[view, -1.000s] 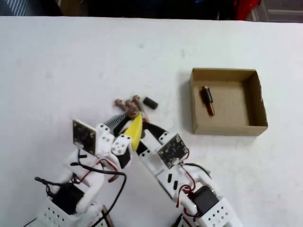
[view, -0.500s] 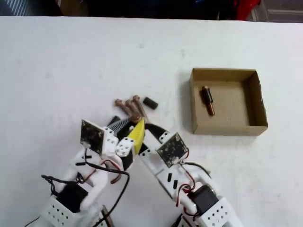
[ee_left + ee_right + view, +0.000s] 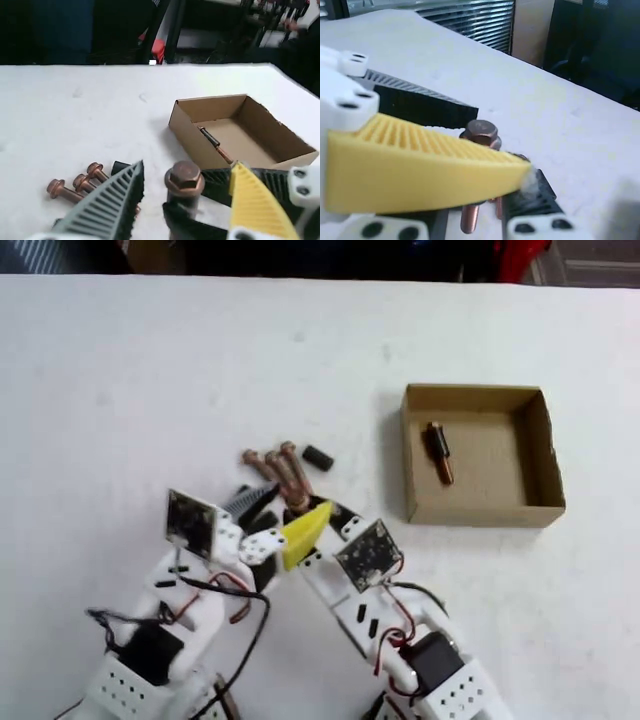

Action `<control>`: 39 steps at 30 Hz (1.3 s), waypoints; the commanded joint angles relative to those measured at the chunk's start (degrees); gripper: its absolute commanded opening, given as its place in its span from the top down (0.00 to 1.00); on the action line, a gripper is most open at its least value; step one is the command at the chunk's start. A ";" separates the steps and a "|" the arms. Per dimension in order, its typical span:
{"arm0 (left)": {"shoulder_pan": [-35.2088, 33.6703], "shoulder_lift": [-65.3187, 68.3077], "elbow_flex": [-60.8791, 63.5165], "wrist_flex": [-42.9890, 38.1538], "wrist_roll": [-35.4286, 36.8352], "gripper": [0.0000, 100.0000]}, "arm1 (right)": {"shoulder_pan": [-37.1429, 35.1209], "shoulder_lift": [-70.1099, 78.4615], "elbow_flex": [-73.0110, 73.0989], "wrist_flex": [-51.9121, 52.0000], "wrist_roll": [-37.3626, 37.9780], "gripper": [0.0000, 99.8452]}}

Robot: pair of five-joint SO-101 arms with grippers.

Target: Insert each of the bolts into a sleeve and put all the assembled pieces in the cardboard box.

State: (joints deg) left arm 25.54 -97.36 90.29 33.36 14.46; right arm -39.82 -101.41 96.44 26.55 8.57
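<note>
Right wrist view, first note: the right end effector [image 3: 526,179] looks closed on a bolt [image 3: 481,134], hex head up, shank running down behind the yellow finger [image 3: 420,160] and out again below it. We judge the grip from the finger tip nearly meeting the black jaw. The left end effector [image 3: 152,197] stands open just beside that bolt, its grey ribbed finger [image 3: 107,205] apart from the head with bare desk [image 3: 75,110] showing in the gap. From the high view, three loose bolts [image 3: 268,462] lie bunched just beyond the two arms. One black sleeve [image 3: 318,457] lies just beside them on the box side, and one assembled piece [image 3: 438,452] lies inside the cardboard box [image 3: 470,512]. We take the step in hand to be the mating of this bolt with a sleeve. The next move calls for the open left end effector to take up a sleeve and line its bore with the shank while the right holds steady. Only then comes the carry across to the box. Hard to make out: whether the held shank already wears a sleeve, since the yellow finger covers its middle. The black shape under the bolt head in the left wrist view may be a jaw or a sleeve; we cannot tell which. A small dark piece [image 3: 243,492] by the grey finger stays unidentified.
</note>
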 commanded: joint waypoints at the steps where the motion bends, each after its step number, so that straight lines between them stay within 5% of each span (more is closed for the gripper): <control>1: 0.48 0.57 -0.35 -0.53 0.18 0.68 | 0.22 -0.84 0.44 0.48 0.70 0.98; 19: -12.18 0.57 -9.67 -0.88 0.09 0.68 | 0.22 -0.84 0.44 0.66 0.70 0.98; 22: -14.90 0.57 -11.52 -0.18 0.00 0.75 | 0.22 -0.84 0.44 0.66 0.70 0.98; 26: -19.30 0.57 -14.33 4.22 -5.71 0.98 | 0.22 -0.84 0.44 0.66 0.70 0.98; 31: -26.07 0.57 -19.60 10.55 -8.97 0.91 | 0.22 -0.84 0.44 0.66 0.70 0.98; 39: -28.26 0.57 -26.99 26.73 -9.23 0.98 | 2.15 -0.84 0.44 0.66 0.70 0.98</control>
State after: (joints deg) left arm -2.15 -97.27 67.34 56.04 5.76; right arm -38.95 -101.49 96.44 27.60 8.66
